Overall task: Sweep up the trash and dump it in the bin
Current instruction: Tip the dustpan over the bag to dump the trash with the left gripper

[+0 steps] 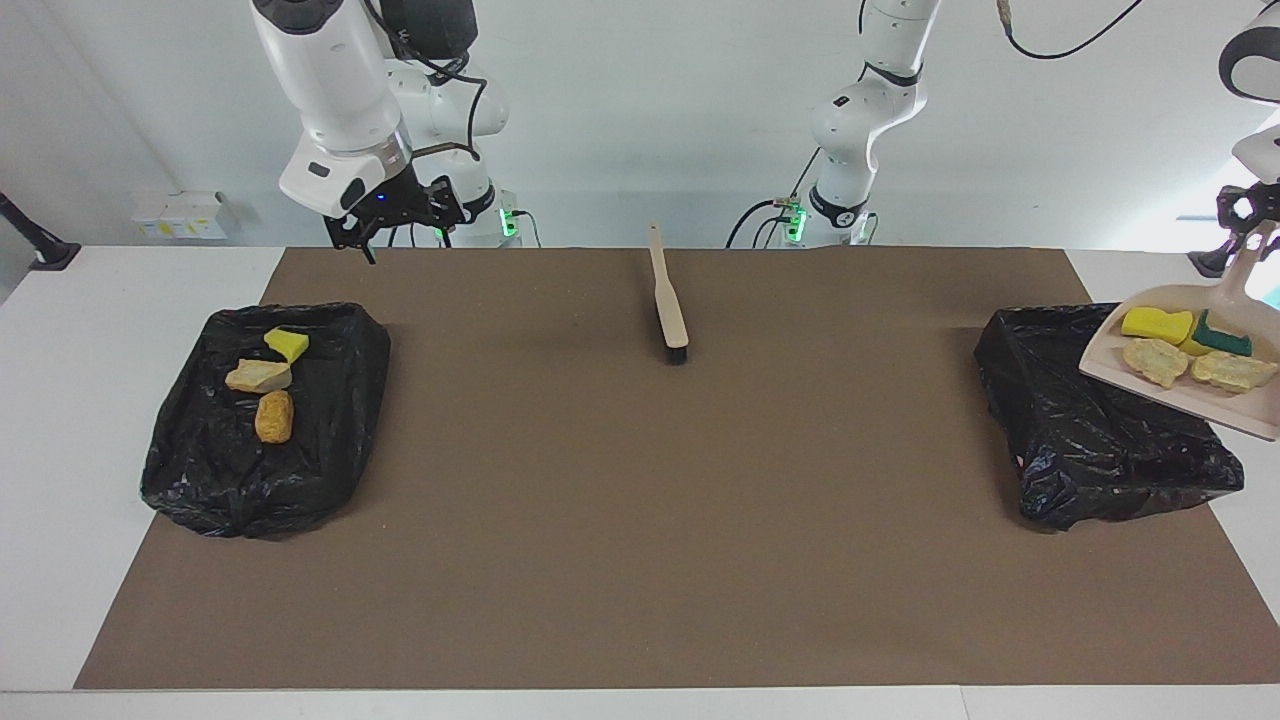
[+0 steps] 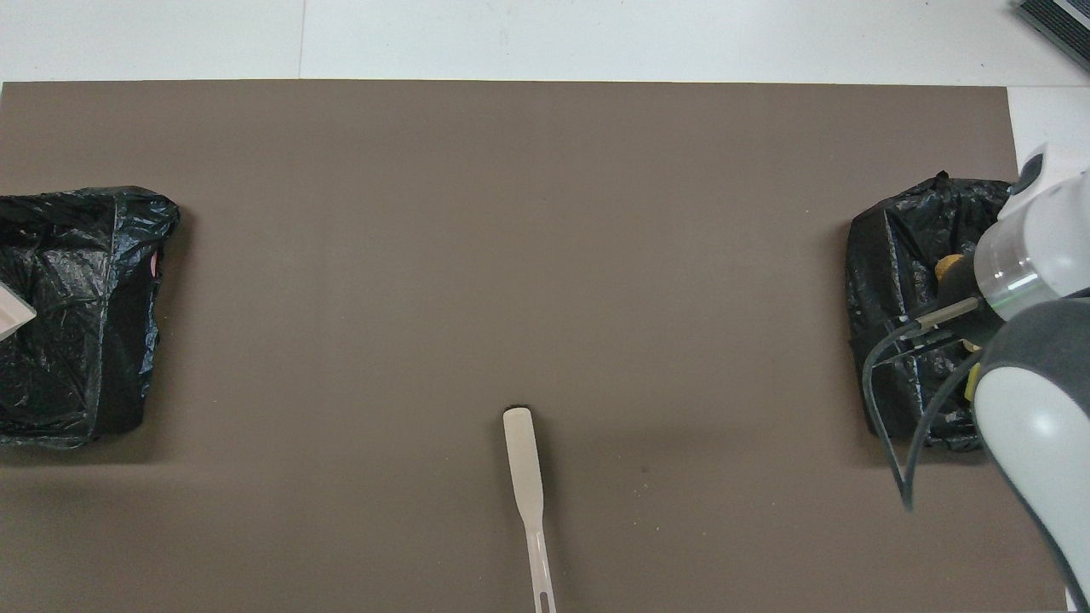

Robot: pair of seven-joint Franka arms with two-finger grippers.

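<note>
Several pieces of trash, a yellow sponge [image 1: 1157,323], a green-faced one [image 1: 1222,337] and two tan chunks [image 1: 1155,360], lie in the beige dustpan [image 1: 1190,390]. My left gripper [image 1: 1252,212] is shut on the dustpan's handle and holds it in the air over the outer edge of a black-bagged bin [image 1: 1090,420]. Only the dustpan's corner [image 2: 12,312] shows in the overhead view. The brush [image 1: 668,300] lies on the brown mat, with no gripper on it. My right gripper [image 1: 398,235] hangs open and empty high over the bin at its own end of the table.
A second black-bagged bin [image 1: 200,450] at the right arm's end holds a yellow piece [image 1: 287,343], a tan piece [image 1: 259,376] and an orange piece [image 1: 274,416]. In the overhead view the right arm [image 2: 1030,340] covers much of this bin [image 2: 894,255].
</note>
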